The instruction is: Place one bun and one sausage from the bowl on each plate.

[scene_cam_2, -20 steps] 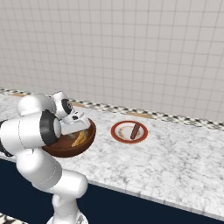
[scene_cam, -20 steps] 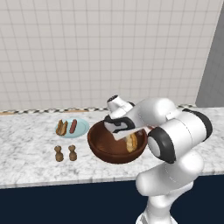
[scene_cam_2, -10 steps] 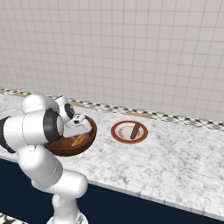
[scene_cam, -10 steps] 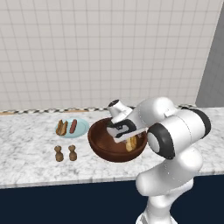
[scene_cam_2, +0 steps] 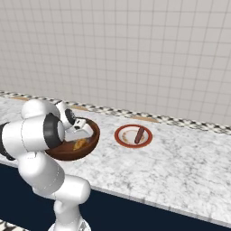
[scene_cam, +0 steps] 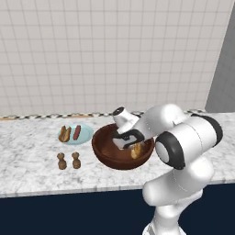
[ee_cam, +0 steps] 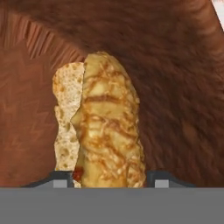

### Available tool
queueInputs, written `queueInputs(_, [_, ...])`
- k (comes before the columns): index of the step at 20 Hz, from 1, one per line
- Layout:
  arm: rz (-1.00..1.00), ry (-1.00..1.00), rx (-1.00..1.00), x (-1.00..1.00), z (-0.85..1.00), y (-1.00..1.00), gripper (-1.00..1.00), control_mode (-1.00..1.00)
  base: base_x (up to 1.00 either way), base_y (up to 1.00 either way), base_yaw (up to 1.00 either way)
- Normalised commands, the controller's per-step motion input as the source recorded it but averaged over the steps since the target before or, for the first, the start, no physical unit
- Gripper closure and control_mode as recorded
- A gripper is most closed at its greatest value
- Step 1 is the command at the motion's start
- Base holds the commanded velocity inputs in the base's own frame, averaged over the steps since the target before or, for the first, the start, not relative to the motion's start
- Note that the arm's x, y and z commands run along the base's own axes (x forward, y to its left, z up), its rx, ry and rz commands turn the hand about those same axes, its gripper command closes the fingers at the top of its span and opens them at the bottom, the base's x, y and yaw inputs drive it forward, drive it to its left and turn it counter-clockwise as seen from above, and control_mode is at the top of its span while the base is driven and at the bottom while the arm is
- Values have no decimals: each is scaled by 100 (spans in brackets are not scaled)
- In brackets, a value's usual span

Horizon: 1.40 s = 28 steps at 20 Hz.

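Note:
The dark wooden bowl (scene_cam: 102,139) (scene_cam_2: 62,154) (ee_cam: 175,65) holds one golden bun (scene_cam: 136,151) (scene_cam_2: 80,144) (ee_cam: 109,127). My gripper (scene_cam: 131,145) (scene_cam_2: 79,138) (ee_cam: 111,177) is down inside the bowl, open, with a fingertip on each side of the bun's near end. On the pale blue plate (scene_cam: 86,133) left of the bowl lie a bun (scene_cam: 65,133) and a sausage (scene_cam: 77,132). The red-rimmed white plate (scene_cam_2: 118,135) to the bowl's right carries a sausage (scene_cam_2: 139,134).
Two small brown shakers (scene_cam: 61,161) (scene_cam: 76,160) stand in front of the blue plate, near the counter's front edge. A tiled wall runs behind the marble counter (scene_cam_2: 180,158).
The hand has dropped lower into the bowl and closer to the bun. Plates and shakers stay put.

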Motion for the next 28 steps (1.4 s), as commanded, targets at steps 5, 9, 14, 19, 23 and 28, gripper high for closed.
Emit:
queueInputs(5, [0,-9,0,0,10,2,100,-100,0,0,0])
queueInputs(9, [-2,4,0,0,79,2,100,-100,0,0,0])
queueInputs(14, [-9,2,5,2,96,-21,100,-100,0,0,0])
queueInputs(19, [-2,0,16,14,72,-75,100,-100,0,0,0])
queueInputs(23, [0,0,28,16,34,-100,100,-100,0,0,0])
queueInputs(28, [4,-2,36,37,-10,-100,100,-100,0,0,0])
